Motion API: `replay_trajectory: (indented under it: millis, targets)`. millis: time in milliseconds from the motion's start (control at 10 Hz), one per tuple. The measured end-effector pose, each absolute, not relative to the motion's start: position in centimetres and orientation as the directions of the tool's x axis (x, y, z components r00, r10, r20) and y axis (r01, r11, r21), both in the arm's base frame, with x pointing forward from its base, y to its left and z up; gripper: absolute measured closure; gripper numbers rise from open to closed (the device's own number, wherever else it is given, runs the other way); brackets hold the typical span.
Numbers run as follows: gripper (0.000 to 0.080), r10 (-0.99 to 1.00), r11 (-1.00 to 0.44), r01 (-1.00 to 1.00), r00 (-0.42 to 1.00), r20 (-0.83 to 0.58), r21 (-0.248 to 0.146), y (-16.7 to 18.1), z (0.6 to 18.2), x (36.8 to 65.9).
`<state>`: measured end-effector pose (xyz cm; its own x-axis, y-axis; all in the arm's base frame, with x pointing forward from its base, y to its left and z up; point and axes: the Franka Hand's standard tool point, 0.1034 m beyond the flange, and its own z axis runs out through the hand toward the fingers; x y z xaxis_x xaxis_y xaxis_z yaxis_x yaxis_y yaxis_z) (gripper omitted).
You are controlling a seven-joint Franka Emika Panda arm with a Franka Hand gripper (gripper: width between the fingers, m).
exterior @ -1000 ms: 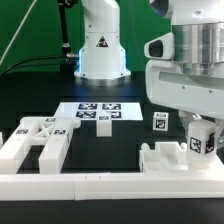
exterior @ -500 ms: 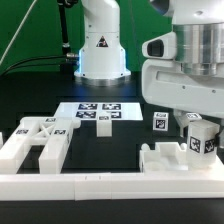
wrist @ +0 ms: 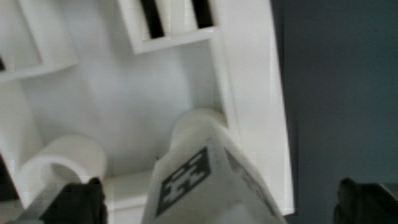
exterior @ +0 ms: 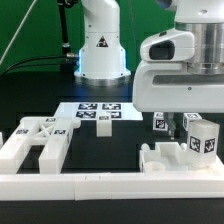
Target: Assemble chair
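Black tabletop (exterior: 110, 140) is seen beneath the claw (wrist: 222, 203). Its fingers are held wide apart, and a tagged chair block (exterior: 203, 140) is seen standing below, between them, untouched.

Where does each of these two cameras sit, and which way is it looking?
Exterior view: sits low, off the arm, facing the robot's base across the black table; the open gripper hangs at the exterior view's right.
Wrist view: rides on the wrist, looking down between the dark fingertips at a slotted white chair piece.
Shared: the tagged chair block below the gripper, and the gripper itself.
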<state>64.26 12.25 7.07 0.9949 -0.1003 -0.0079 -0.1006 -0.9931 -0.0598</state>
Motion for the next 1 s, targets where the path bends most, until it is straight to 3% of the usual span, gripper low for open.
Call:
replay_trajectory:
  millis: [200, 300, 600, 1000]
  targets:
    - [0.0151, 0.236, -0.970, 0.238, 0.971, 0.048, -0.041, 11.87, 7.30, 65.02]
    - [0.0151, 0.148, -0.988, 0.150, 0.988, 0.042, -0.046, 11.99, 7.26, 64.94]
    - [0.0515, -0.044, -0.998, -0.042, 0.999, 0.033, -0.055, 12.00, 7.26, 64.95]
    - [0.0515, -0.401, -0.914, -0.399, 0.916, 0.014, -0.064, 11.89, 7.20, 65.01]
